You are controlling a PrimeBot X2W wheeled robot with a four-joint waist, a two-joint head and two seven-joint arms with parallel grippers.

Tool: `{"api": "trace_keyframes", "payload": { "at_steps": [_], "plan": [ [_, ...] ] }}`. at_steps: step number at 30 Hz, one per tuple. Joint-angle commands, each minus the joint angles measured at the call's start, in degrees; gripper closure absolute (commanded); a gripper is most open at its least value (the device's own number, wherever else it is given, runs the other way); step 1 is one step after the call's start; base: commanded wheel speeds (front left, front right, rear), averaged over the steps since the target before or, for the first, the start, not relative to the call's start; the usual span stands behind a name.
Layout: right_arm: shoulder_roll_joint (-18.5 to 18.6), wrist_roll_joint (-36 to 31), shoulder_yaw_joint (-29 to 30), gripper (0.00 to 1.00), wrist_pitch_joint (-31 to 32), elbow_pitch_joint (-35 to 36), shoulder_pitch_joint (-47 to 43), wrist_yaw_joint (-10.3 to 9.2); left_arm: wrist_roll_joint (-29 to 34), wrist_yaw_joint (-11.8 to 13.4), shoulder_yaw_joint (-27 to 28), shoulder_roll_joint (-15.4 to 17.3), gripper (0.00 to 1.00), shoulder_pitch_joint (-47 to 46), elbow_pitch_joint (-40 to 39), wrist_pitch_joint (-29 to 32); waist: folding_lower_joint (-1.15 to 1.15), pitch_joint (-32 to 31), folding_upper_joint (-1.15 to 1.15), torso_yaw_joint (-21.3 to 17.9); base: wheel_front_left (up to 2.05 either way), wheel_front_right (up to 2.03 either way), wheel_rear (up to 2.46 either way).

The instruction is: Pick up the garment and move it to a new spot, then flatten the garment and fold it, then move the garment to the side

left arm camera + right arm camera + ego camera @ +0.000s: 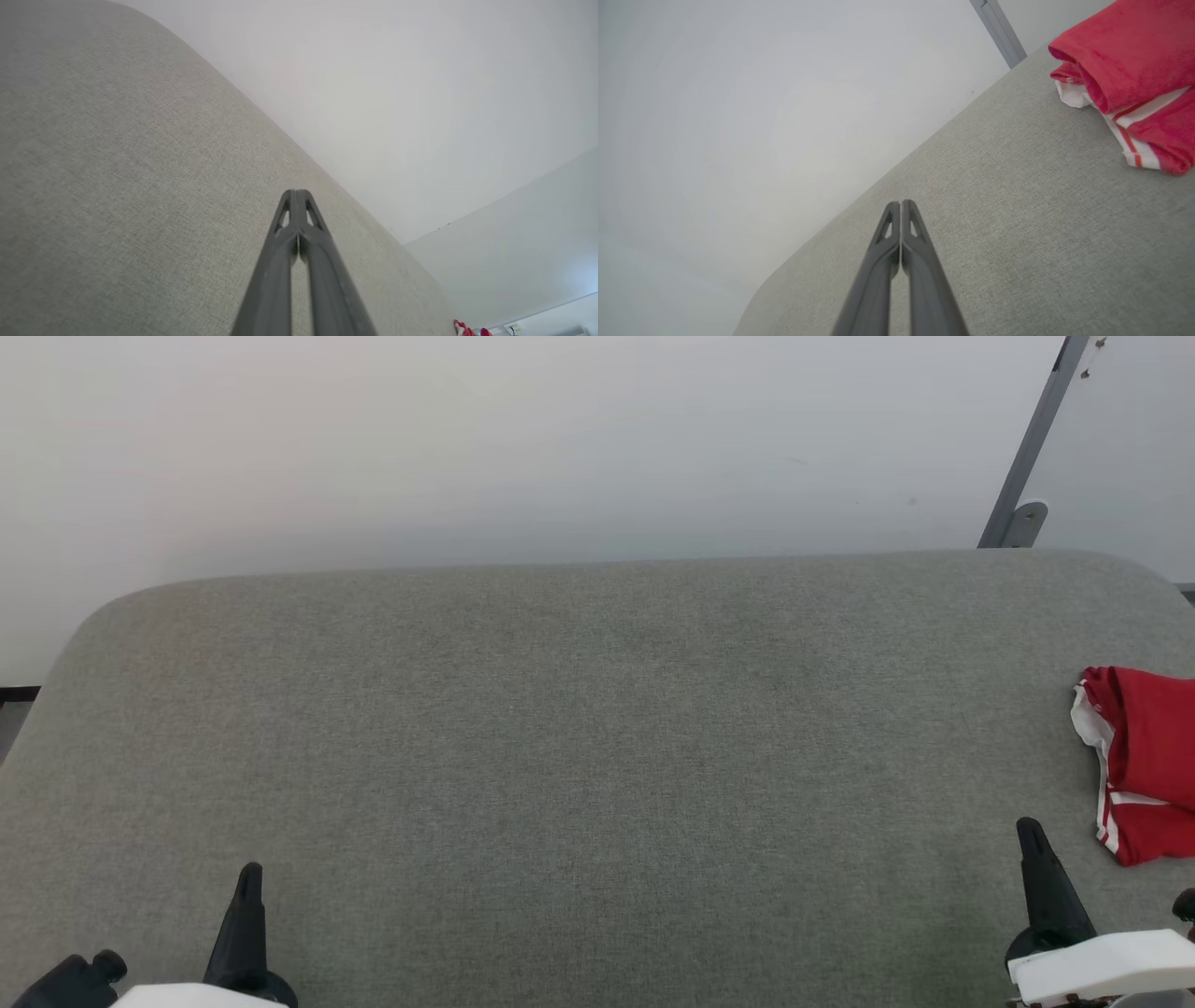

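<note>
Garment [1144, 761] folded, cut by frame edge, lettering hidden; left pincer [250, 875] closed, empty; right pincer [1029, 827] closed, empty.

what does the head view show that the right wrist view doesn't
Head view's extra: the left pincer at the lower left, and the padded grey surface across its width, with both rounded far corners. Right wrist view's extra: a close look at the garment, its folds stacked, red over a white striped sleeve. Shared: the garment lying at the surface's right, the shut right pincer apart from it, the grey post and the pale wall.
</note>
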State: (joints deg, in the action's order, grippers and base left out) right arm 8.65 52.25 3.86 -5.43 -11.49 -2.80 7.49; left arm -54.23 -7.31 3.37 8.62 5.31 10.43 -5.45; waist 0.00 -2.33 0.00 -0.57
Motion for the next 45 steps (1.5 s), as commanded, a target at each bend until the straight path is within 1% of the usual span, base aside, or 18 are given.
{"api": "trace_keyframes", "payload": {
  "at_steps": [1,21,45],
  "plan": [
    [0.0,1.4,0.3,1.0,0.6,0.4,1.5,0.01,-1.4,-0.1,0.4,0.1,1.0,-1.6,-0.5,0.3,0.0,0.0,0.0,0.0,0.0,0.0,0.0],
    [-1.8,13.4,1.1,1.0,4.1,-0.5,4.1,0.01,-13.0,-0.2,1.2,-1.6,1.0,-4.9,0.7,3.9,0.0,0.6,0.0,0.1,0.0,0.0,0.0],
    [-3.6,25.1,1.8,1.0,7.7,-1.3,6.4,0.01,-24.0,-0.2,2.0,-3.4,1.0,-8.1,2.0,7.5,0.0,1.3,0.0,0.3,0.0,0.0,0.0]
  ]
}}
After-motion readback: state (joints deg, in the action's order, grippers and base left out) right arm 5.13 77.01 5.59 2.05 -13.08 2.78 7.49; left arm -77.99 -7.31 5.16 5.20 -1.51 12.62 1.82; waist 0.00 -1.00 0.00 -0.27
